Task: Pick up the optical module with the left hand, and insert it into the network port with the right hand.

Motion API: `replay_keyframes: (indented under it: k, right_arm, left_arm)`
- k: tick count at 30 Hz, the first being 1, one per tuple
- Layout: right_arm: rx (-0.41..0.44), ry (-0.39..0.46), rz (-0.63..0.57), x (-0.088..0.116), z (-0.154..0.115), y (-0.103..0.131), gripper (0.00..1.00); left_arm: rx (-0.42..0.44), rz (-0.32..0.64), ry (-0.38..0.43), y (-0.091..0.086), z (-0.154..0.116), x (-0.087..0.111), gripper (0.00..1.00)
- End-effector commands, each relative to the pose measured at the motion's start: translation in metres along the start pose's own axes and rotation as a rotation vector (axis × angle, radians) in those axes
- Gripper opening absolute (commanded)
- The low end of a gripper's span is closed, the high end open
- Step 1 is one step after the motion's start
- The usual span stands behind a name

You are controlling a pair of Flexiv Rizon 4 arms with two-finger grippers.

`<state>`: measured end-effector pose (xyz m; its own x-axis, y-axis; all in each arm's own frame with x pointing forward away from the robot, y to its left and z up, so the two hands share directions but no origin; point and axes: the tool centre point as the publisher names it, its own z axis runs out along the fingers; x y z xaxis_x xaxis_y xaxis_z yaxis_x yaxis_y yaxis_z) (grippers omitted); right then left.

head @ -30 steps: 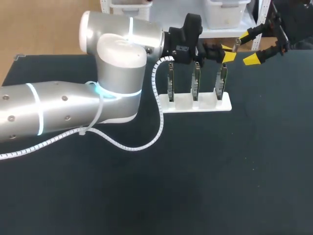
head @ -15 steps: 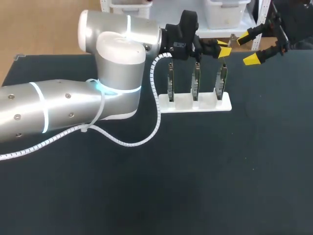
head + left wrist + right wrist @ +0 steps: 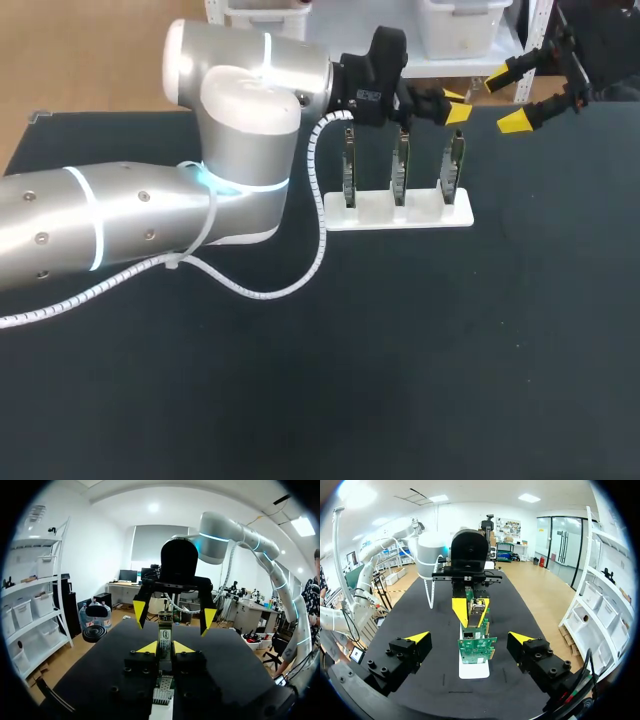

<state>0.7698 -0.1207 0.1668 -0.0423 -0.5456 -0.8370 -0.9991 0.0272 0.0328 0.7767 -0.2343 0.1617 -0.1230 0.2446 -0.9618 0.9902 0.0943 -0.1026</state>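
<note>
Left gripper [image 3: 455,106] drawn back left, module held

Shift is slight. It is clamped on the optical module [image 3: 165,634], just above the right-end card [image 3: 455,165]. Right gripper [image 3: 508,100] waits far right, fingers apart. Module likely light, rigid, slick-cased; grip the flat sides and spare the connector end.

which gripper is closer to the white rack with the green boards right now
Left. The left gripper, shut on the optical module, hangs just above the end board of the white rack. The right gripper, open, is off past that end, apart from it.
</note>
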Motion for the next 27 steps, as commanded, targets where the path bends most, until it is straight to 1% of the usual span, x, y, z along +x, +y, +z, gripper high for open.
replay_keyframes:
  k: [1,12,22,27]
  right_arm:
    - [0.004,0.0,-0.001,0.0,0.0003,0.0012,1.0]
    - [0.004,0.0,-0.001,0.0,0.0003,0.0012,1.0]
    - [0.004,0.0,-0.001,0.0,0.0003,0.0012,1.0]
    - [0.004,0.0,-0.001,0.0,0.0003,0.0012,1.0]
  left_arm:
    - [0.005,0.0,0.006,0.0027,0.0017,-0.0009,0.0]
    - [-0.001,-0.003,0.007,0.003,0.0018,-0.0002,0.0]
    - [-0.015,-0.008,0.027,0.0066,-0.0004,0.0037,0.0]
    - [-0.014,-0.009,0.021,0.0064,0.0001,0.003,0.0]
